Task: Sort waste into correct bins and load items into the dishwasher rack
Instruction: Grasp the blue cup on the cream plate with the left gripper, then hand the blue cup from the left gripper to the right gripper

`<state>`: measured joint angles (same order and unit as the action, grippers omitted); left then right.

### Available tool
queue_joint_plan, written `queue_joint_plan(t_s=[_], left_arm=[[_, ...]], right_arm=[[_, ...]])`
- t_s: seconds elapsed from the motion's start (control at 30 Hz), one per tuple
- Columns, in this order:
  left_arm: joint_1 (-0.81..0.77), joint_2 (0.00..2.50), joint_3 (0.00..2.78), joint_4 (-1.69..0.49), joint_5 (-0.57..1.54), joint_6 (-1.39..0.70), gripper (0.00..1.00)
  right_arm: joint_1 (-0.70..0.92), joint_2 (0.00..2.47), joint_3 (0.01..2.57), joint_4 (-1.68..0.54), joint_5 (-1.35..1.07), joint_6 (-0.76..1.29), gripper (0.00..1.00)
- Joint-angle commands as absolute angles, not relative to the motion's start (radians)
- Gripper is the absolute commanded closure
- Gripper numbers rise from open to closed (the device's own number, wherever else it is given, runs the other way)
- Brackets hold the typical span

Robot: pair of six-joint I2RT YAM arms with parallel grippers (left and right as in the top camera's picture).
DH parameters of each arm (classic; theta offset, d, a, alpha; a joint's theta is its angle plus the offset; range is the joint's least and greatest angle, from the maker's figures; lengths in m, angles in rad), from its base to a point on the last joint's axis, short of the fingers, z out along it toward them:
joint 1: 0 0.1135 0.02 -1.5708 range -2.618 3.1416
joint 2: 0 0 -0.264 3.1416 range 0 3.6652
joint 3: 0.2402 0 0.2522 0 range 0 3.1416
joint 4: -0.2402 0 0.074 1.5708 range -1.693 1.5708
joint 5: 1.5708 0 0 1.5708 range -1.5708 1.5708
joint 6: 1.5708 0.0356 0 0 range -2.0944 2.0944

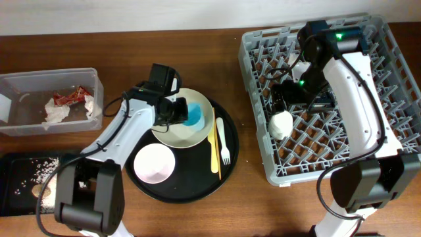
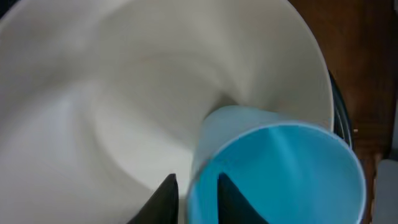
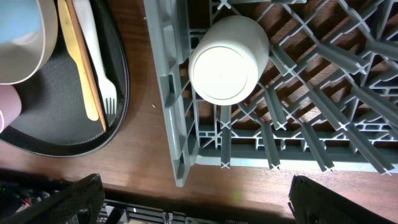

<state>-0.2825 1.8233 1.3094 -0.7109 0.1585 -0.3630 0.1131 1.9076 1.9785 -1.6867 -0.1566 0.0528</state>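
Right, round the edges first: a clear plastic tub (image 1: 49,72) sits far left with crumpled white tissue (image 1: 58,113) and a crinkly red wrapper (image 1: 69,97) inside. Below it, a shallow black tray (image 1: 16,168) is speckled with rice (image 1: 43,170) and holds one small brown lump (image 1: 36,191). In the middle is a big round black tray (image 1: 197,184) carrying a smooth pinkish-white bowl (image 1: 154,163), a white fork (image 1: 223,141) and a slim yellow utensil (image 1: 214,151) side by side, plus a pale cream bowl (image 1: 191,135). The left arm reaches across that bowl and hides part of it from above. In the bowl stands the glossy blue cup (image 1: 194,113), upright, mouth towards the wrist camera. The left gripper (image 2: 194,183) is narrow, one finger either side of the cup's thin wall; whether it's pinching, I can't tell. Over to the right, the grey pegged rack (image 1: 401,112) has a cream cup (image 1: 281,124) upside down by its near-left edge. The right gripper (image 3: 194,180) hangs above with fingers spread wide, holding nothing
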Motion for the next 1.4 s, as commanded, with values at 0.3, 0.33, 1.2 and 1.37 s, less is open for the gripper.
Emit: queue_joint_plan(t_s=[0.3,0.33,1.2,1.37], left_arm=[[-0.102,1.628,1.392,-0.667,0.542,-0.302,1.00],[-0.032,1.614,1.392,-0.651,0.727,-0.263,1.00],[-0.117,1.947,1.400,0.144,1.573,-0.406,1.00],[-0.141,1.947,1.400,0.262,1.563,-0.490,0.99]], right_arm=[[0.118,1.887,1.995,-1.687,-0.165,0.056,0.01],[0.118,1.887,1.995,-1.687,-0.165,0.056,0.01],[0.117,1.921,1.981,-1.445,-1.148,-0.528,0.06],[0.104,1.951,1.961,-1.420,-1.149,-0.577,0.06]])
